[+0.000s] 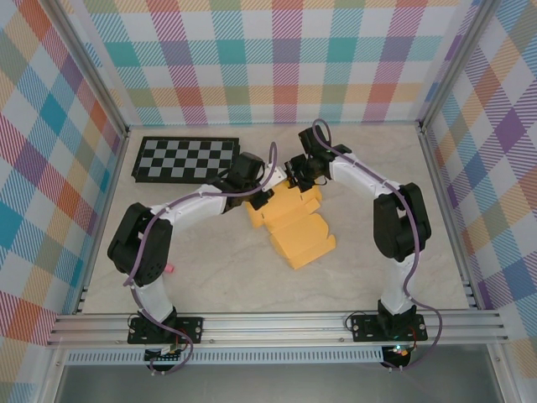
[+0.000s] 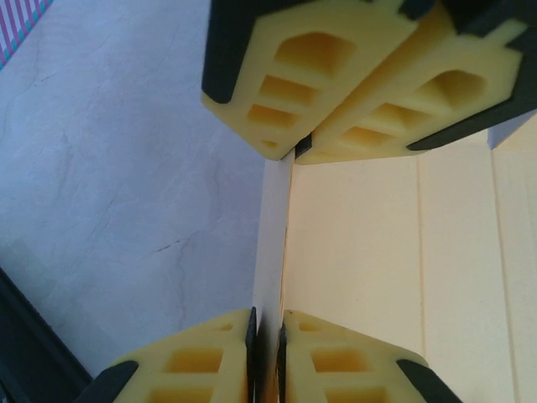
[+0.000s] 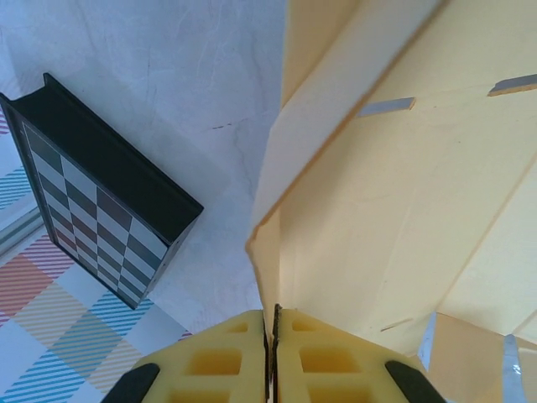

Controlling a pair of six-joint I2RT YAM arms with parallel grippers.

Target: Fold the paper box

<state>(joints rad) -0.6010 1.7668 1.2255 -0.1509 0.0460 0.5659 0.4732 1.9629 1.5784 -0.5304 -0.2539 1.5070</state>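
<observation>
Status: the paper box (image 1: 302, 239) sits mid-desk (image 1: 226, 281), between the two arms, right of the checkerboard panel (image 1: 186, 159) and nearer than it. Its near part lies flat on the desk. Its far end is lifted where both tools meet it.

The left tool (image 2: 267, 336) is clenched on the card. In its wrist view the pads pinch a thin flap edge-on, with the flap standing roughly upright off the yellow panel beside it. At the far end of that same flap we see a second pair of yellow pads (image 2: 336, 75), also pressed together on the card. We read those as the right tool's.

The right tool (image 3: 273, 323) is clenched too, with a card edge running straight into the seam between its pads. Above it the panel rises steeply and shows narrow slits (image 3: 386, 107), probably for tabs.

Why this hold, as we judge it: one pinch at each end of a single wall keeps the crease straight while the wall stands up. The flat near part, resting on the desk, acts as the anchor. We'd call the box partly folded, with the walls not locked yet.

Risk: the card is thin, so uneven pull between the tools could buckle the wall or tear it at a slit.

The checkerboard panel is close on the left but not touching. The pink piece (image 1: 170, 269) lies well apart, by the left arm.
</observation>
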